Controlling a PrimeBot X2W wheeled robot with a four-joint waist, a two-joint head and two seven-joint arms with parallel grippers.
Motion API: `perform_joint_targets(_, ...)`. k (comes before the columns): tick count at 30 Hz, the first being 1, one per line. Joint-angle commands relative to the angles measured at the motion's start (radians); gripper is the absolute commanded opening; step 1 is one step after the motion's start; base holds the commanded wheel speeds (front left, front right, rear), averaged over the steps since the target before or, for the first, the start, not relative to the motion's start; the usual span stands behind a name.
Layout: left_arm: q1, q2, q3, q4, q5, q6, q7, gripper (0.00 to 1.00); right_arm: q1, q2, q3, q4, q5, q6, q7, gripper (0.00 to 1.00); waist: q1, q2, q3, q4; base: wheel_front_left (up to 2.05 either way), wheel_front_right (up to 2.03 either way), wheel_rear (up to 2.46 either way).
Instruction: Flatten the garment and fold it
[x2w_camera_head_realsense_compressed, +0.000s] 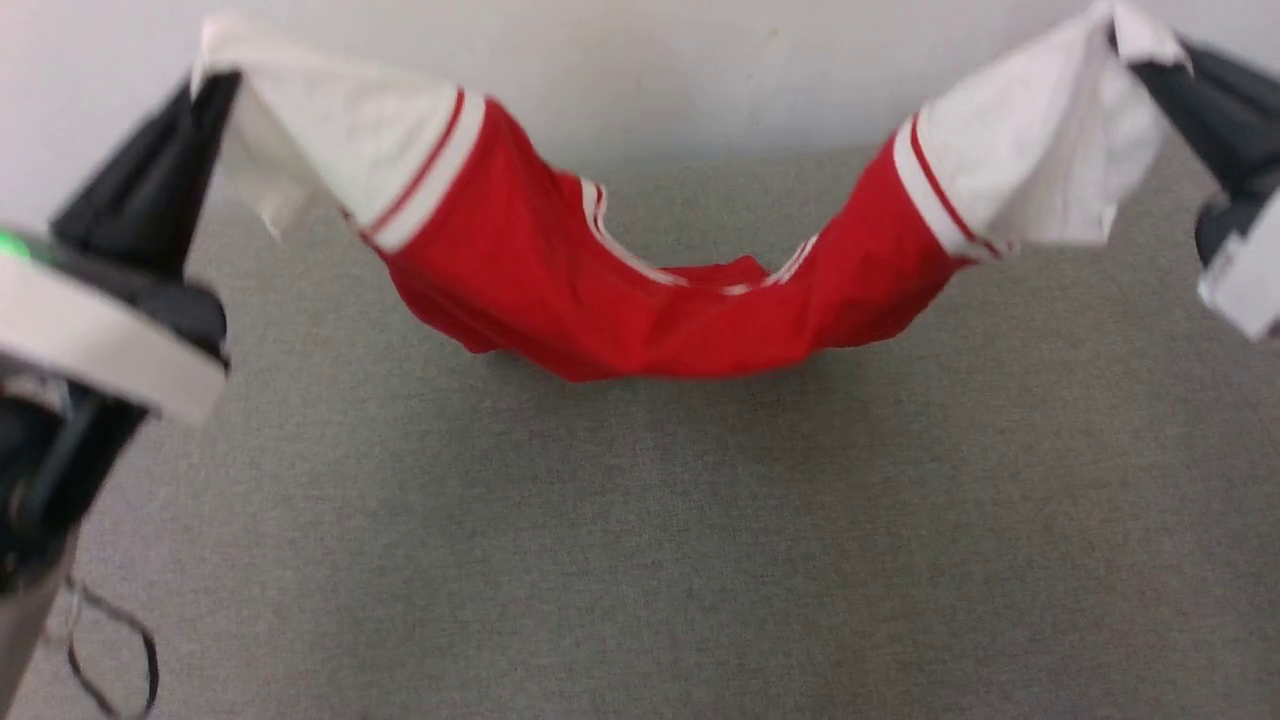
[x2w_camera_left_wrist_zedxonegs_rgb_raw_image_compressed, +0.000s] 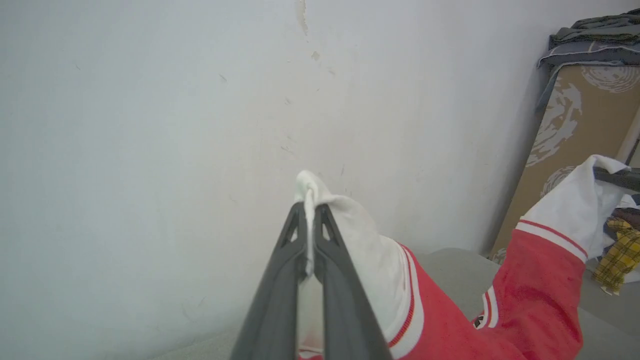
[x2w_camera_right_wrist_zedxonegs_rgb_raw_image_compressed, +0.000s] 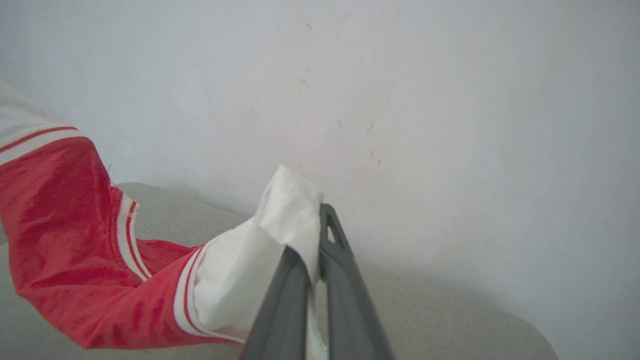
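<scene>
In the head view, the garment (x2w_camera_head_realsense_compressed: 640, 320) was seen strung between the two arms above a grey table (x2w_camera_head_realsense_compressed: 640, 540). Its red body sagged in a low curve at the middle, and the lowest fold was close over the table; whether it touched could not be told. The left gripper (x2w_camera_head_realsense_compressed: 215, 85), at the upper left, was closed on the tip of one white sleeve. The right gripper (x2w_camera_head_realsense_compressed: 1140, 55), at the upper right, was closed on the tip of the other sleeve. White-and-red striped trim was seen at both sleeve seams and along the collar. A pale wall (x2w_camera_head_realsense_compressed: 640, 60) stood behind the table.

In the left wrist view, the left gripper's (x2w_camera_left_wrist_zedxonegs_rgb_raw_image_compressed: 310, 210) two dark fingers were pressed together on a pinch of white sleeve, which poked out above their tips. The red cloth ran off to the right, where the far sleeve was held up by the right gripper (x2w_camera_left_wrist_zedxonegs_rgb_raw_image_compressed: 607, 175). A brown patterned panel (x2w_camera_left_wrist_zedxonegs_rgb_raw_image_compressed: 585, 145) leaned at the right edge, with folded grey fabric (x2w_camera_left_wrist_zedxonegs_rgb_raw_image_compressed: 595, 35) on top and a yellow checked cloth (x2w_camera_left_wrist_zedxonegs_rgb_raw_image_compressed: 620, 255) below.

In the right wrist view, the right gripper (x2w_camera_right_wrist_zedxonegs_rgb_raw_image_compressed: 312, 235) was clamped on its white sleeve, and the cloth was draped over one finger. The red body hung off to the left above the table.
</scene>
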Motion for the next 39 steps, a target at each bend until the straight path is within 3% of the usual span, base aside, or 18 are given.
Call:
perform_joint_targets(1,-0.097,-0.029,-0.018,0.050,0.006,-0.001,0.025,0.00,-0.081,-0.005,0.036,0.046,-0.015,-0.001,-0.013,0.00,-0.0001,0.0000,0.028,-0.003,0.00,0.00,0.00)
perform_joint_targets(10,-0.624,-0.124,-0.141,0.400,0.173,-0.017,0.103,0.00,-0.511,0.017,0.200,0.339,-0.143,-0.001,-0.139,0.00,-0.0001,0.0000,0.123,-0.015,0.00,0.00,0.00)
perform_joint_targets(15,-0.820,-0.188,-0.189,0.588,0.245,-0.030,0.095,0.00,-0.687,0.040,0.278,0.523,-0.218,-0.001,-0.261,0.00,-0.0001,0.0000,0.154,-0.026,0.00,0.00,0.00)
perform_joint_targets(25,-1.028,-0.278,-0.221,0.777,0.296,-0.047,0.036,0.00,-0.929,0.090,0.348,0.771,-0.307,-0.001,-0.412,0.00,-0.0001,0.0000,0.248,-0.045,0.00,0.00,0.00)
perform_joint_targets(39,-1.262,-0.356,-0.166,0.888,0.318,-0.049,-0.198,0.00,-1.199,0.004,0.394,0.966,-0.457,-0.001,-0.632,0.00,-0.0001,0.0000,0.462,-0.012,0.00,0.00,0.00)
